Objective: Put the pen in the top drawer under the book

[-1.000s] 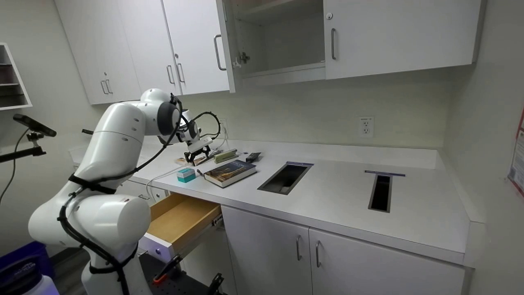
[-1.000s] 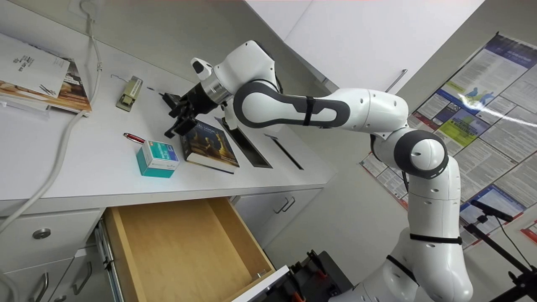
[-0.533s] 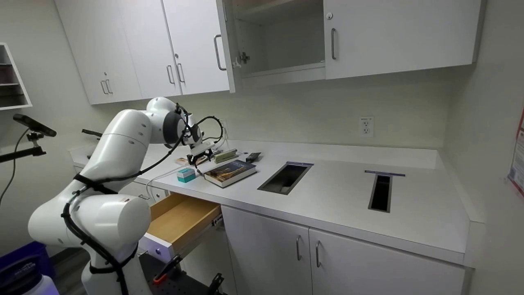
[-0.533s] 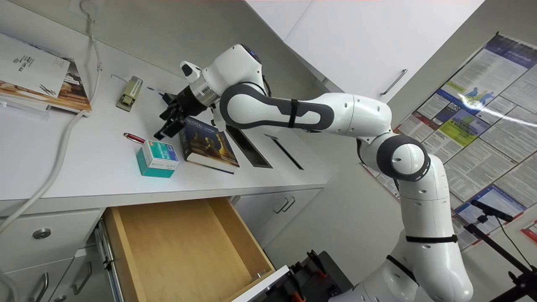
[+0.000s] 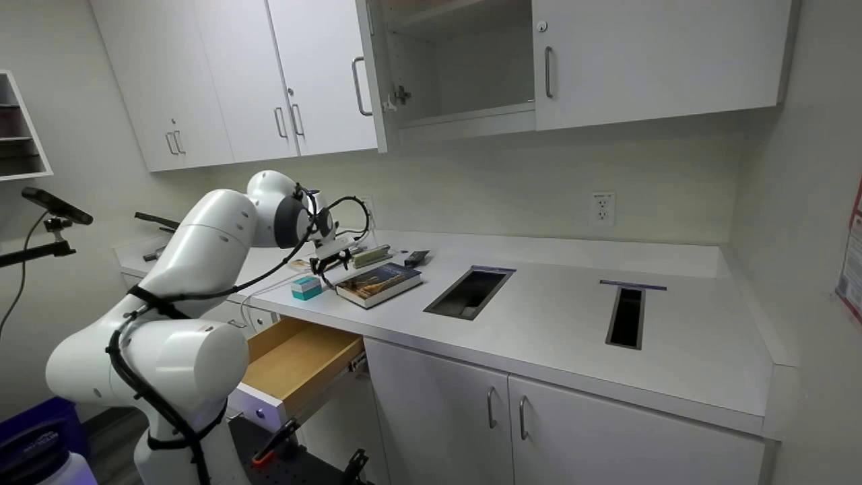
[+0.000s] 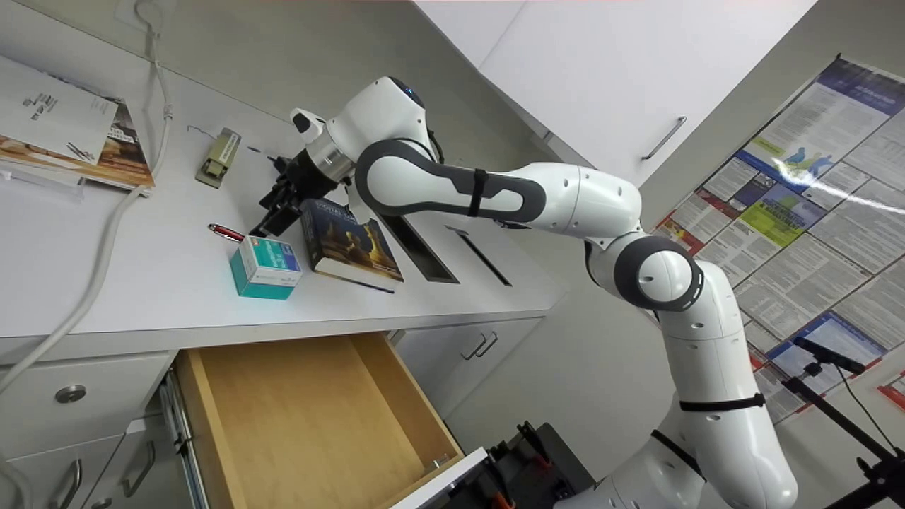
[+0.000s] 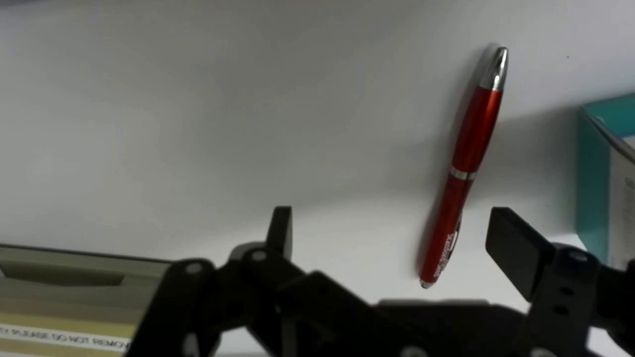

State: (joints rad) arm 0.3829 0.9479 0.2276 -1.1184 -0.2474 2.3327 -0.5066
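A red pen with silver ends [image 7: 461,173] lies on the counter in the wrist view. It also shows in an exterior view [image 6: 226,232] beside the teal-and-white box. My gripper [image 7: 391,218] is open and empty above the counter, with the pen's lower half between its fingers, nearer the right one. In both exterior views the gripper [image 5: 331,266] [image 6: 263,215] hovers low beside the pen and the box. The book [image 6: 350,240], with a dark picture cover, lies flat to the box's right [image 5: 378,283]. The top drawer [image 6: 304,417] is pulled open below the counter [image 5: 303,353].
The teal-and-white box [image 6: 265,268] stands close to the pen. A green device [image 6: 218,158] and papers [image 6: 63,120] lie further back and left. A white cable [image 6: 106,261] crosses the counter. Two slots [image 5: 471,293] cut the counter. An upper cabinet door [image 5: 330,74] hangs open.
My open gripper has come down and moved towards the pen, leftwards in an exterior view, with the arm lowering. The pen, box, book and drawer have not moved.
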